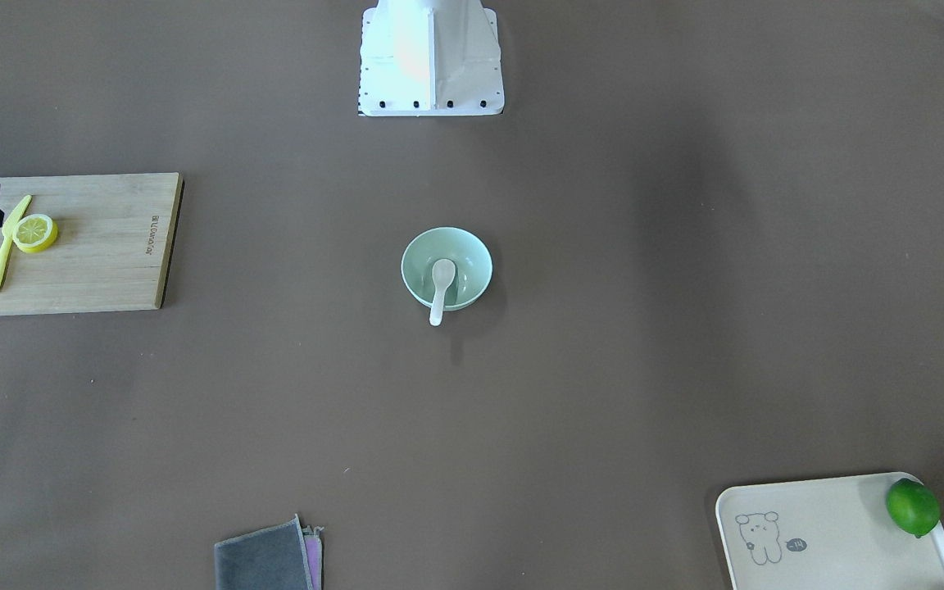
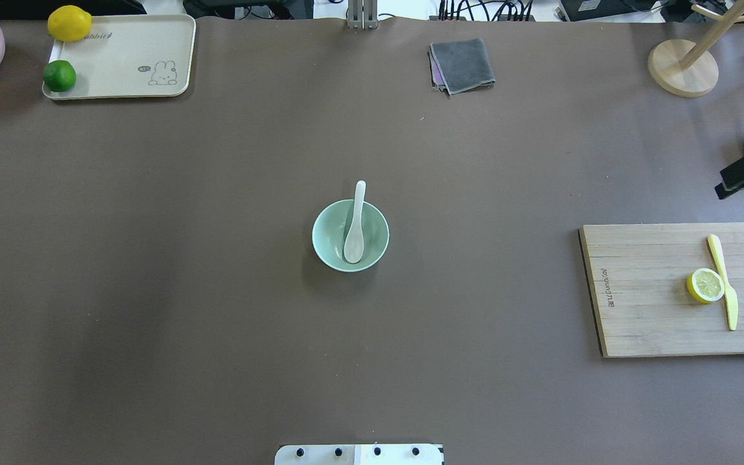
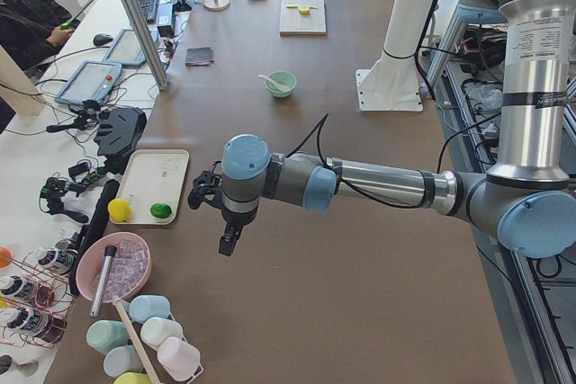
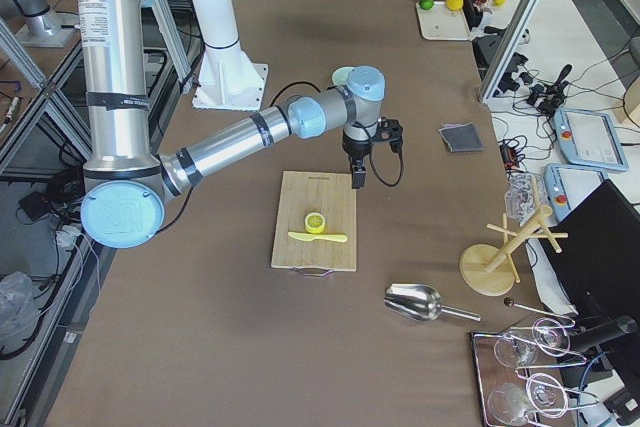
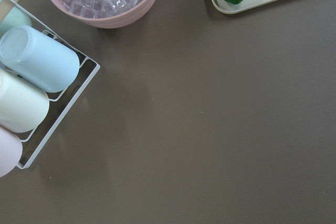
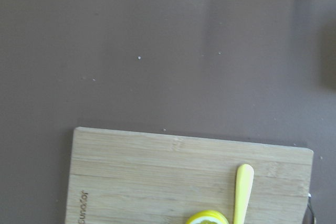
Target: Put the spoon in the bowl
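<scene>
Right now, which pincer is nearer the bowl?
Right, seemingly: right pincer hovers by the cutting board; left pincer hangs near the tray, both far from the bowl.

centre: bowl (image 2: 330, 248) on counter (image 2: 185, 258), spoon (image 2: 354, 236) in it, handle over far rim | robot's right: cutting board (image 2: 650, 290), lemon half (image 2: 706, 285) on it, knife (image 2: 725, 281) just right of that | far left corner: tray (image 2: 126, 58) carrying lime (image 2: 60, 75) and lemon (image 2: 69, 22) | far edge: cloth (image 2: 464, 64)
</scene>
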Motion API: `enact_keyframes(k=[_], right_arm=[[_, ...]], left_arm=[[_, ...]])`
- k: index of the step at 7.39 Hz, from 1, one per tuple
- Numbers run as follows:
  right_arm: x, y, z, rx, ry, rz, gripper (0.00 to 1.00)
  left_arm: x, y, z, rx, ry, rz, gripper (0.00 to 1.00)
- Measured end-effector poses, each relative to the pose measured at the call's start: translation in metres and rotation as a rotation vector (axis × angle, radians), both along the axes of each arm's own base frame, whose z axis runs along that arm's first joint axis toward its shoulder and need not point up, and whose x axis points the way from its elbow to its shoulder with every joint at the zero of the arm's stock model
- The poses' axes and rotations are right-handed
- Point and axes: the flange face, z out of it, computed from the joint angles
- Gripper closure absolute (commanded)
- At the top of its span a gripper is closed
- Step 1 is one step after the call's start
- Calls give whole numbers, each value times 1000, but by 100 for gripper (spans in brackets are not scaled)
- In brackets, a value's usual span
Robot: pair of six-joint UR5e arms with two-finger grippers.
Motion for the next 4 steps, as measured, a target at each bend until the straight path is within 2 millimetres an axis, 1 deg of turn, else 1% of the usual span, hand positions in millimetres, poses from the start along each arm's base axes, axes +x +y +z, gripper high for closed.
enact_keyframes(k=[2,3,4], right_arm=[[77,-3,73,-30,-36,15,0],[105,-4,105,-42,-46,24,0],[123,-3,126,-62,-49,40,0]], left_arm=[[0,2,7,-14,-1,-1,2],[0,2,10,-22,-1,-3,2],[0,1,12,-28,1,-5,2]])
